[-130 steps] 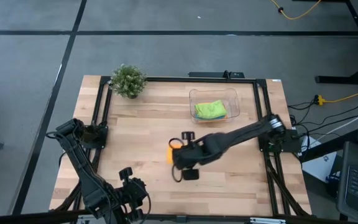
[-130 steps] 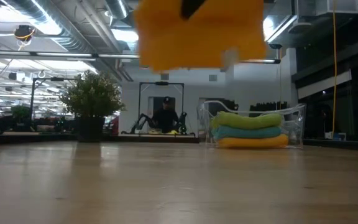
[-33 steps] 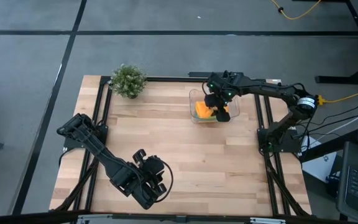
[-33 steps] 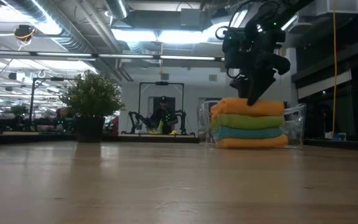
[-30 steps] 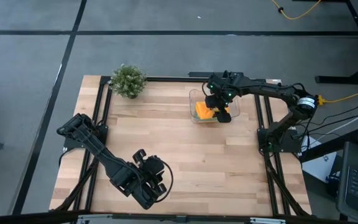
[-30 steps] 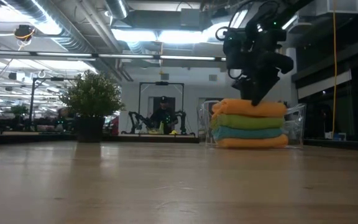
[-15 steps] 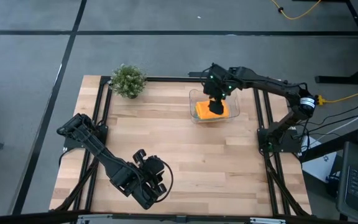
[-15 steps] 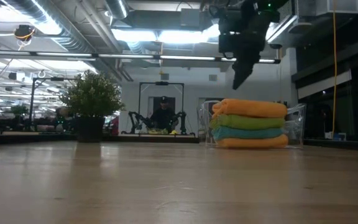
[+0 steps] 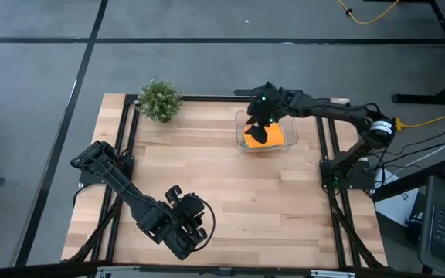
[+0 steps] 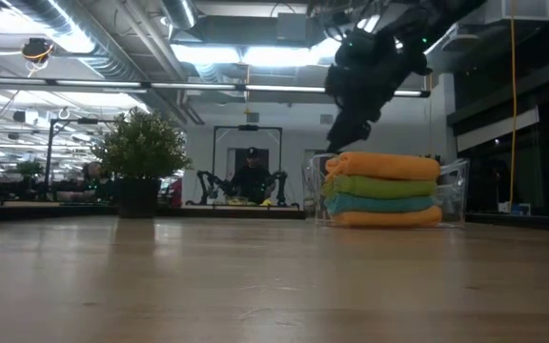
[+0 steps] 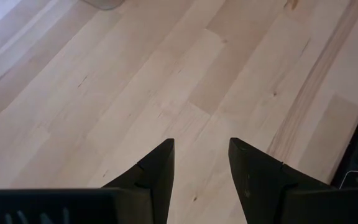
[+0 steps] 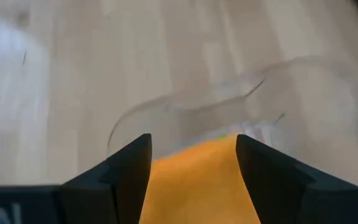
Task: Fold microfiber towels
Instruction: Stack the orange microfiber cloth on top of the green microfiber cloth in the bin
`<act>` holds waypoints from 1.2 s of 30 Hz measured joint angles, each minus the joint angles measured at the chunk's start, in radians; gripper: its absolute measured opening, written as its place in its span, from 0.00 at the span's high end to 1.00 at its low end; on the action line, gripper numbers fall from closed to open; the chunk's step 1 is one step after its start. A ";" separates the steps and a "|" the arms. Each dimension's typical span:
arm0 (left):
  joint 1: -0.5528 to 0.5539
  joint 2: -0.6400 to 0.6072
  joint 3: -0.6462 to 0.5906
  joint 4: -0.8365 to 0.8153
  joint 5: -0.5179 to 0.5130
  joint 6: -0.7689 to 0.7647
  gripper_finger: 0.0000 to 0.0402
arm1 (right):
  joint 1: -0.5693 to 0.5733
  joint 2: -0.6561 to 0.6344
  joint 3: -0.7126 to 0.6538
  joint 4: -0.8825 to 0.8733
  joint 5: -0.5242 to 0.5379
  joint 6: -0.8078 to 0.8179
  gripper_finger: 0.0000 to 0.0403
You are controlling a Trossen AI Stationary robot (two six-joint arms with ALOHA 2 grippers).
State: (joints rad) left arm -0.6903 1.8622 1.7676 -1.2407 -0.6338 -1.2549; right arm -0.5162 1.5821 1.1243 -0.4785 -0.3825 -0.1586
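The four microfiber towels [image 10: 382, 189] lie stacked in the clear tub [image 9: 287, 121] — an orange one on top. The right gripper [image 12: 191, 165] hovers just above them, fingers apart, empty. The potted plant [image 9: 159, 100] stands well apart; the left gripper [image 11: 201, 165] waits open near the table's front edge.

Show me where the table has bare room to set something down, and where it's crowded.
Bare wood runs across the table middle, between the potted plant, the clear tub and the left gripper near the front edge. Crowded: the back right corner, where the right gripper hangs open over the tub's stacked towels.
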 joint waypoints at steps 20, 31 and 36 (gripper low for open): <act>0.036 0.000 0.000 -0.005 -0.008 0.007 0.64 | 0.000 -0.097 -0.580 0.738 0.074 0.001 0.42; 0.037 0.000 0.000 -0.005 -0.005 0.008 0.64 | 0.001 -0.093 -0.509 0.728 0.090 0.069 0.42; 0.035 0.000 0.000 -0.004 -0.004 0.008 0.64 | 0.001 -0.093 -0.404 0.568 0.089 0.073 0.42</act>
State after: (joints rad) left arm -0.6552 1.8622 1.7672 -1.2448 -0.6380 -1.2465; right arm -0.5156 1.4895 0.7204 0.0892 -0.2932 -0.0857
